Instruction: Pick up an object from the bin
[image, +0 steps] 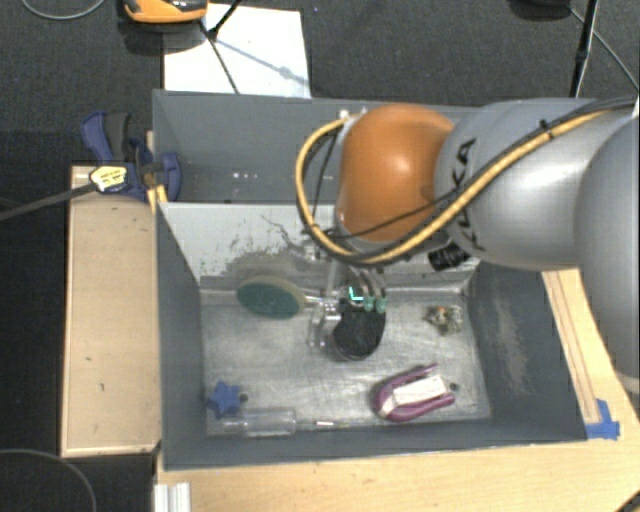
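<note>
Our gripper (345, 316) is down at the black round thing (358, 338) in the middle of the bin (520, 345). We cannot tell whether it is open or closed, and the lift is not yet done.

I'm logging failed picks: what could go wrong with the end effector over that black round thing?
The black round object looks curved, so it may roll or slip from the end effector. The green disc lies close by, toward the view's left, and could get nudged.

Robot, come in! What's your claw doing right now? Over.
Gripper low in bin, over black round object mid-floor. Teal disc to its left, purple-and-white thing nearer the front, both clear of it.
</note>
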